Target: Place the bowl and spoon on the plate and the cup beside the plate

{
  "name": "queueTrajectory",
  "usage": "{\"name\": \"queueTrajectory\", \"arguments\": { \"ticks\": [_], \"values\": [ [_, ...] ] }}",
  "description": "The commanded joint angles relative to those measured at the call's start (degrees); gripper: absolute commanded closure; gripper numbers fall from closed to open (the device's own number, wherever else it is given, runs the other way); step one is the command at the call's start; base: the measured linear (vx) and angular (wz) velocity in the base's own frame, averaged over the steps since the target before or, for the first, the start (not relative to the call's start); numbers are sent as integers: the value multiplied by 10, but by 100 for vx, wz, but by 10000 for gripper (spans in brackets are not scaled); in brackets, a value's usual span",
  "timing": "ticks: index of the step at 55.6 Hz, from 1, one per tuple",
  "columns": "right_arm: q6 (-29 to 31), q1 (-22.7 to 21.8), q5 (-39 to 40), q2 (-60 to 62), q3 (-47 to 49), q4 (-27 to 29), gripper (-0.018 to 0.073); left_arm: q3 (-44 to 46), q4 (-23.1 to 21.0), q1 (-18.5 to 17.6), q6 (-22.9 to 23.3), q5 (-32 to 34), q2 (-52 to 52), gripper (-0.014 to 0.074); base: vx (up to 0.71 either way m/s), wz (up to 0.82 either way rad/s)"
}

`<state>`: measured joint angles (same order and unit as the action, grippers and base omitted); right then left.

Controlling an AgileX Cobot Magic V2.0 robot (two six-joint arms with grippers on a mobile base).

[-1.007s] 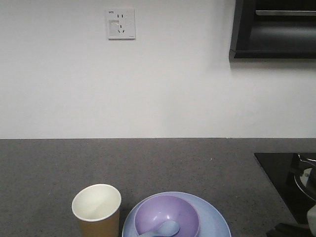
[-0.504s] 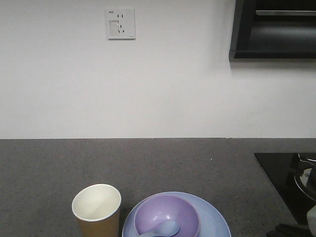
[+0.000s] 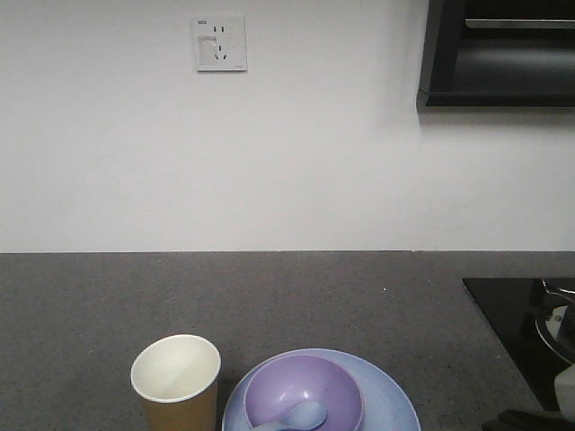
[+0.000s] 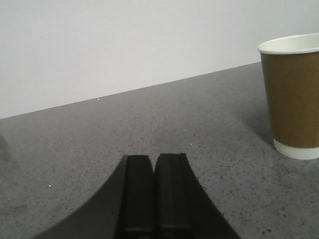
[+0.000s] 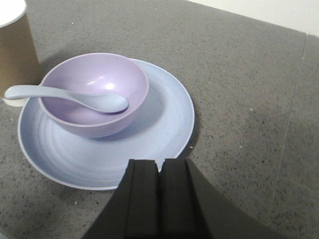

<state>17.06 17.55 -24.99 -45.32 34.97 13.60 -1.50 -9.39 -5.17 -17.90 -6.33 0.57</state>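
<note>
The light blue plate (image 3: 392,400) (image 5: 164,119) lies on the grey counter at the front. On it sits the lavender bowl (image 3: 305,388) (image 5: 94,79). The pale spoon (image 3: 301,416) (image 5: 75,97) rests in the bowl, its handle over the rim toward the cup. The brown paper cup (image 3: 176,382) (image 4: 291,94) (image 5: 15,50) stands upright just left of the plate. My left gripper (image 4: 154,159) is shut and empty, low over the counter left of the cup. My right gripper (image 5: 160,163) is shut and empty, above the counter right of the plate.
A black hob (image 3: 517,314) sits at the counter's right end. A white wall with a socket (image 3: 219,42) rises behind the counter, and a dark cabinet (image 3: 499,54) hangs at the upper right.
</note>
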Motion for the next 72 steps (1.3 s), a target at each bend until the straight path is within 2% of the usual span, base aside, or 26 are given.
{"name": "queueTrajectory", "arguments": {
  "ticks": [1,8,13,22,27,34,37,41,53,72],
  "values": [
    [-102,-1,51,10,15,-70,560,14,-6,1,6,51,2,596,0,0],
    [-231,-3,117,53,-41,-168,560,14,-6,1,6,51,2,596,0,0],
    [-266,-3,183,106,-117,-202,560,14,-6,1,6,51,2,596,0,0],
    [-270,-14,278,223,-257,-199,560,14,-6,1,6,51,2,596,0,0],
    [-282,-56,275,299,-319,-174,560,14,-6,1,6,51,2,596,0,0],
    [-291,-104,263,390,-371,-178,560,14,-6,1,6,51,2,596,0,0],
    [-291,-117,223,426,-369,-179,560,14,-6,1,6,51,2,596,0,0],
    [-291,-123,211,460,-369,-183,560,14,-6,1,6,51,2,596,0,0],
    [-291,-121,247,463,-369,-193,560,14,-6,1,6,51,2,596,0,0],
    [-291,-121,247,463,-369,-193,560,14,-6,1,6,51,2,596,0,0]
  ]
}}
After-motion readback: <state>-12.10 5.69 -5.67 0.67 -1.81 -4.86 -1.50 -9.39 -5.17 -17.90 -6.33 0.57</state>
